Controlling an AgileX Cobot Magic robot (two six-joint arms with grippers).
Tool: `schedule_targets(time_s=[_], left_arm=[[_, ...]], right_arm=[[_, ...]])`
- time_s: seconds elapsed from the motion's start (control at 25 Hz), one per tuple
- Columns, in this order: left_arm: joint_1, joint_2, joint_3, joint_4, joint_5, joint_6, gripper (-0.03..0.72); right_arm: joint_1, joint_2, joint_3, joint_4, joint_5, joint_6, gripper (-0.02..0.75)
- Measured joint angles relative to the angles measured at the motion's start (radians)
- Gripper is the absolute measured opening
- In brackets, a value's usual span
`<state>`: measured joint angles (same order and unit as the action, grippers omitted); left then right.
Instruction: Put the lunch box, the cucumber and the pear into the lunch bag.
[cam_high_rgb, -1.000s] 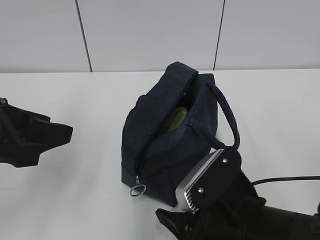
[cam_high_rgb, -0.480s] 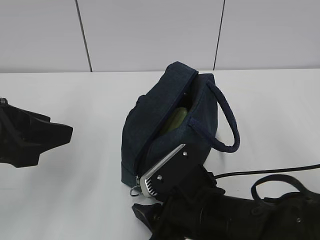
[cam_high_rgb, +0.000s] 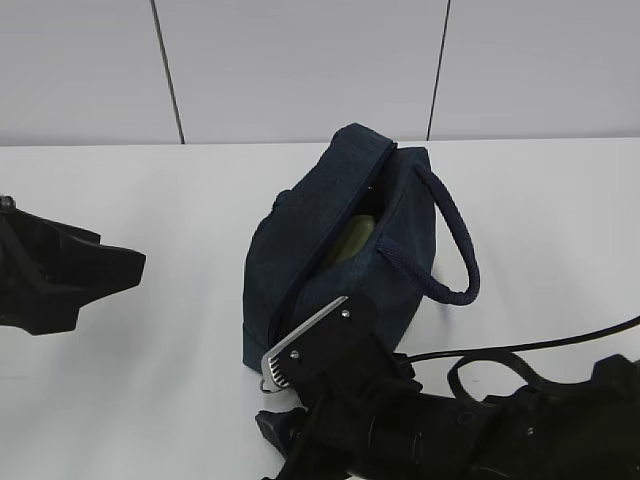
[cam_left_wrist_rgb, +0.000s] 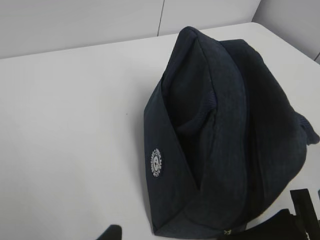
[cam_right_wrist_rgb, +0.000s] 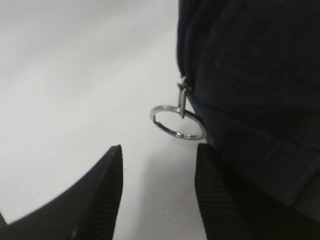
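Movement is all mine on the right side: over the last second my right arm has swung from the 5 o'clock side of the lunch bag (cam_high_rgb: 345, 255) across to its near end at about 7 o'clock, and my right gripper (cam_right_wrist_rgb: 159, 187) now sits just short of the metal ring pull (cam_right_wrist_rgb: 178, 121) hanging from the zipper's lower end. Its jaws stand apart and hold nothing; the ring lies just ahead of the gap, a little toward the right-hand finger, not yet between the pads. The bag has not shifted on the white table (cam_high_rgb: 150, 330), its zipper is open, and through the slit I can see the pale green lid of the lunch box (cam_high_rgb: 352, 240) inside. The cucumber and pear are nowhere on the table, so I judge them packed too, though I cannot see them. My left gripper (cam_high_rgb: 105, 268) waits at 9 o'clock, well apart from the bag; its jaws read as parted and empty. I take this as lining up to close the zipper.
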<state>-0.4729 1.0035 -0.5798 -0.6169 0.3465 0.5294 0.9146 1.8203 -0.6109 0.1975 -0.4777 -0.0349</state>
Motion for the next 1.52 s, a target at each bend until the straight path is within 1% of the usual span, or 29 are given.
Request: schedule_targets(time_s=[0.28, 0.72, 0.88, 1.2, 1.28, 1.36, 1.52], left_arm=[[0.0, 0.0, 0.0, 0.0, 0.0, 0.0, 0.342], [0.0, 0.0, 0.0, 0.0, 0.0, 0.0, 0.342], [0.0, 0.0, 0.0, 0.0, 0.0, 0.0, 0.342], [0.0, 0.0, 0.0, 0.0, 0.0, 0.0, 0.342], [0.0, 0.0, 0.0, 0.0, 0.0, 0.0, 0.342], [0.0, 0.0, 0.0, 0.0, 0.0, 0.0, 0.342], [0.0, 0.0, 0.0, 0.0, 0.0, 0.0, 0.342]], right_arm=[[0.0, 0.022, -0.014, 0.04, -0.026, 0.002, 0.371], [0.001, 0.052, -0.033, 0.028, -0.054, 0.002, 0.371], [0.001, 0.06, -0.051, 0.007, -0.056, 0.002, 0.371], [0.001, 0.06, -0.052, 0.002, -0.041, 0.003, 0.369], [0.001, 0.06, -0.052, 0.001, -0.04, 0.003, 0.35], [0.001, 0.06, -0.052, 0.001, -0.037, -0.01, 0.312], [0.001, 0.06, -0.052, 0.05, -0.037, -0.057, 0.265]])
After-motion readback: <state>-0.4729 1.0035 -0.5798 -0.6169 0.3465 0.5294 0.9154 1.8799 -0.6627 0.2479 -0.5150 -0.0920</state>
